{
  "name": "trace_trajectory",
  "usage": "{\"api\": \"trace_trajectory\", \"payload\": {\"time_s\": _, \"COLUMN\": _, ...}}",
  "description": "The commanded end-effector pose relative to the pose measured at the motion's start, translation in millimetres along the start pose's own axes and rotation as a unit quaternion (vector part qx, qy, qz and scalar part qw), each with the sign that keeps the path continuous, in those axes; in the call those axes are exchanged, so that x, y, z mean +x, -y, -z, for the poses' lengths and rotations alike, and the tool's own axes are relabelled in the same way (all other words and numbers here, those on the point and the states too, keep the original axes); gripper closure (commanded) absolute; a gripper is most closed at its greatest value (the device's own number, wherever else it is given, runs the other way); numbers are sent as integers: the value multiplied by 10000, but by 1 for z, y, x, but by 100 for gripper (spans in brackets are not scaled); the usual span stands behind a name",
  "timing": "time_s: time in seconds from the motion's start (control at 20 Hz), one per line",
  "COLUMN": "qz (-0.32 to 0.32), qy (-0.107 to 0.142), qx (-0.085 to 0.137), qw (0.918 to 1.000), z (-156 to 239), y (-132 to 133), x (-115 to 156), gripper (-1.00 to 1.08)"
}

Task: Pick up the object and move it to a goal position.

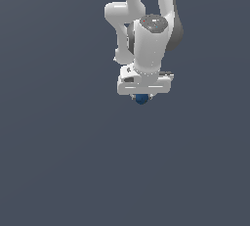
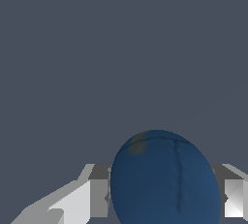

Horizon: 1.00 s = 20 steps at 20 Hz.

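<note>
The object is a small dark blue ball [image 1: 141,99], showing just under the white hand of the arm in the exterior view. In the wrist view the ball [image 2: 164,179] fills the space between the two grey fingers [image 2: 99,196], which press against its sides. My gripper [image 1: 142,98] [image 2: 164,194] is shut on the ball. Only the top of the ball is hidden by the hand in the exterior view. No goal marker shows in either view.
A plain dark grey-blue floor [image 1: 58,161] spreads all around the arm. The white arm [image 1: 146,29] comes in from the top of the exterior view.
</note>
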<state>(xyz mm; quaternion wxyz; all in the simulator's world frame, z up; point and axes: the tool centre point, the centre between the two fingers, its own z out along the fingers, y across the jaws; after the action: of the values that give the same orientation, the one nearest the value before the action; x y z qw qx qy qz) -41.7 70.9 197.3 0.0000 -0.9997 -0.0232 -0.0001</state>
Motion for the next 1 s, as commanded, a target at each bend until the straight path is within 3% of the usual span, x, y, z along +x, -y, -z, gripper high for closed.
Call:
{"api": "trace_trajectory", "payload": {"time_s": 0.0, "qz": 0, "qy": -1, "qx": 0, "qw": 10000, "z": 30, "y": 2, "x": -1, "gripper": 108}}
{"api": "trace_trajectory", "payload": {"time_s": 0.55, "qz": 0, "qy": -1, "qx": 0, "qw": 10000, "z": 149, "y": 10, "x": 0, "gripper": 108}}
{"api": "trace_trajectory", "payload": {"time_s": 0.95, "qz": 0, "qy": -1, "qx": 0, "qw": 10000, "z": 206, "y": 14, "x": 2, "gripper": 108}}
